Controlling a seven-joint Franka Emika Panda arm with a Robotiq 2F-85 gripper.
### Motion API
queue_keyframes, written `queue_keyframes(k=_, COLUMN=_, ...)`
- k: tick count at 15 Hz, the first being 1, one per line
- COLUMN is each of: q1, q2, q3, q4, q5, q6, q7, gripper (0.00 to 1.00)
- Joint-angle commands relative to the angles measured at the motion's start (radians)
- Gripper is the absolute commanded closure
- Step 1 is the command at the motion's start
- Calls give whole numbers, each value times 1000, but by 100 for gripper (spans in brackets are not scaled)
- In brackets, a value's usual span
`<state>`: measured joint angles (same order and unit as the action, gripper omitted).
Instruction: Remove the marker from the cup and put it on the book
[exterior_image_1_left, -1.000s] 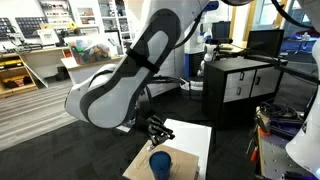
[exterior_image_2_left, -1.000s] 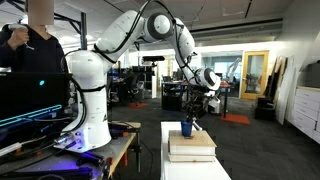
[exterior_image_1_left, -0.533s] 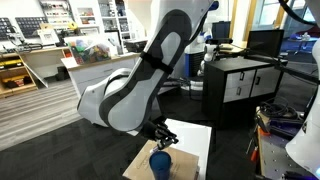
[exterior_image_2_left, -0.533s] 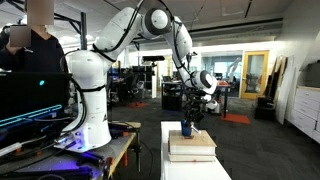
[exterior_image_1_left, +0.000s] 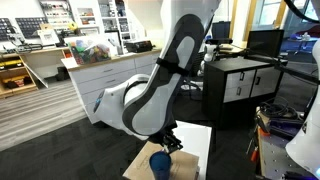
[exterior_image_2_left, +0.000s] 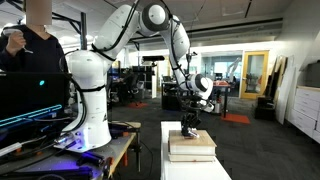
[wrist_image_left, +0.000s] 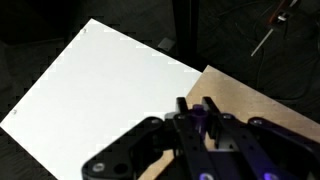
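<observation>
One marker (wrist_image_left: 201, 124) is in play. In the wrist view it shows only as a short purplish piece pinched between the fingertips of the gripper (wrist_image_left: 197, 105), whose jaws stand nearly together around it. I judge it to be held and already out of the cup. Too little of it shows to tell which way its long axis runs.

One dark-blue cup (exterior_image_1_left: 160, 163) stands on a tan surface (exterior_image_1_left: 137, 168). In an exterior view the gripper (exterior_image_1_left: 170, 141) hangs just above and behind the cup's rim, close to it. I cannot tell whether they touch.

A white tabletop shows beside that tan surface (wrist_image_left: 262, 100), and their edges meet along a straight seam. In the wrist view the fingertips sit at that seam, near the tabletop's edge. Almost the whole bare tabletop spreads away from them toward its far corner, up and to the left in that view. The target lies just below the tool, on the tan surface beside the cup. The next move likely calls for a short lowering onto the tan surface before the jaws part.

Only one arm is here. In an exterior view its gripper (exterior_image_2_left: 190, 124) is low over the stacked slabs, and the cup cannot be made out behind it.
</observation>
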<state>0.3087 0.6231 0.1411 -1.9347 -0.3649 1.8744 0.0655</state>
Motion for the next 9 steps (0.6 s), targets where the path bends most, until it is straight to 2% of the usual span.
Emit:
queue_keyframes(k=1, q1=-3, q2=-83, q3=-12, q4=-109, q5=-22, q6=76, q7=39, gripper=94)
queue_keyframes(k=9, q1=-6, q2=-122, q3=-23, q4=-195, q5=-28, q6=159, q7=63, gripper=94)
